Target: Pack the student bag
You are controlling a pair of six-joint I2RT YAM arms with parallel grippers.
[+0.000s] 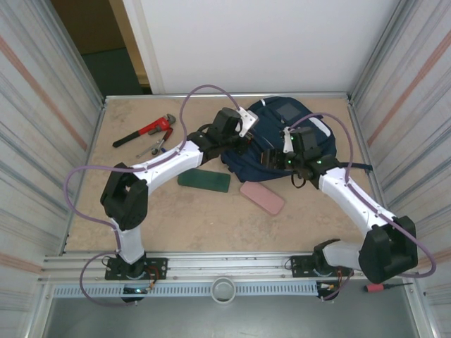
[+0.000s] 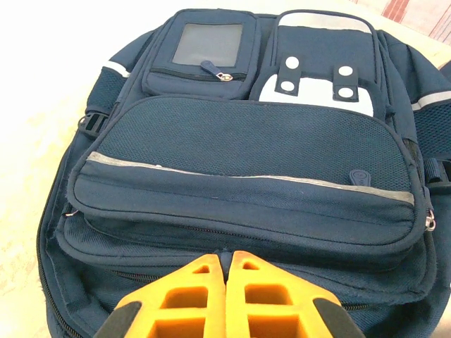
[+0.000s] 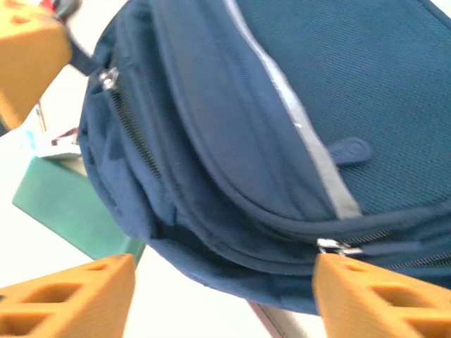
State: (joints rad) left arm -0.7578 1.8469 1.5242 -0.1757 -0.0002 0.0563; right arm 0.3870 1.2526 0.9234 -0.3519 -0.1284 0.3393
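Left end effector pressed together at bag edge; bag far-centre on surface. Right end effector spread beside zip pull. Risk: closing off-target grabs fabric, not the pull.

top camera looks down on the whole table; both wrist cameras face the student bag up close.

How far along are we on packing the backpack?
Early. Nothing looks packed: the green case, pink case and red wrench lie on the table outside the backpack, whose visible pockets look zipped. In hand: the left pincer is shut over the bag's edge, the right pincer open beside a zipper pull, holding nothing. Left: open a compartment, load the items, close up.
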